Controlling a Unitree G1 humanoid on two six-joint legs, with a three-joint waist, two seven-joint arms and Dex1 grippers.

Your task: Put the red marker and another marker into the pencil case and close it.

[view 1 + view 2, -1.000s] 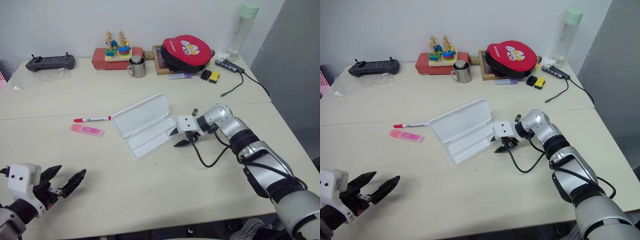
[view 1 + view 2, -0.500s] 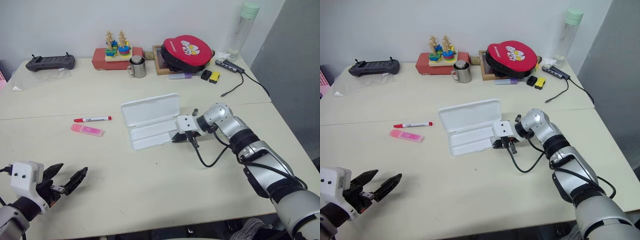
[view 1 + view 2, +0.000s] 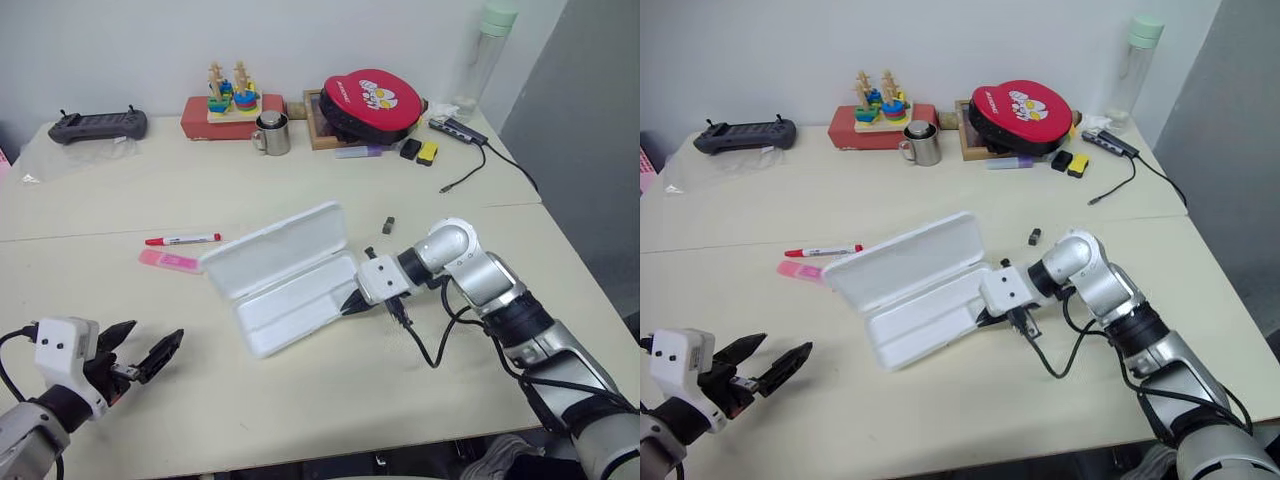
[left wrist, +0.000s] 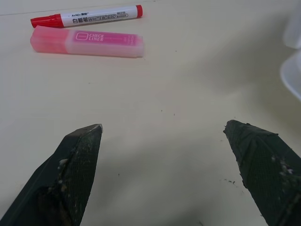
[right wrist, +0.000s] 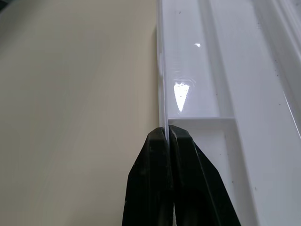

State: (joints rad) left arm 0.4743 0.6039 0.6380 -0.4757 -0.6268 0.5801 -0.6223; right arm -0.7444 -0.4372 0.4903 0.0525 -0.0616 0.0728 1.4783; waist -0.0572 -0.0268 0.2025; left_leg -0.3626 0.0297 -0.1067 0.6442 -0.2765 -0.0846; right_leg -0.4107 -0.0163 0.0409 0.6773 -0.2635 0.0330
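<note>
The pencil case [image 3: 285,278] lay open near the middle of the desk [image 3: 330,400], with its lid standing up along the far side and its moulded tray facing up. The right gripper [image 3: 350,303] was closed tight on the thin rim of the tray at the end of the case nearest the right edge of the desk. In the right wrist view the two black fingers [image 5: 157,188] were pressed together with the white rim between their tips.

The red marker [image 3: 182,239] lay flat on the desk, toward the left edge from the case, with its red cap pointing to the left edge. The pink highlighter [image 3: 167,261] lay just beside it on the near side, almost parallel to it, apart from it. One end of the highlighter was close to the corner of the case lid. Both were outside the case.

The left gripper [image 3: 140,355] was near the front left corner of the desk, with its fingers spread wide and nothing between them. In the left wrist view the marker and the highlighter were ahead of its fingertips [image 4: 87,141], well apart from them.

Along the back edge of the desk stood a metal mug [image 3: 273,133], a red round pouch [image 3: 372,100] and a black controller [image 3: 98,125].
</note>
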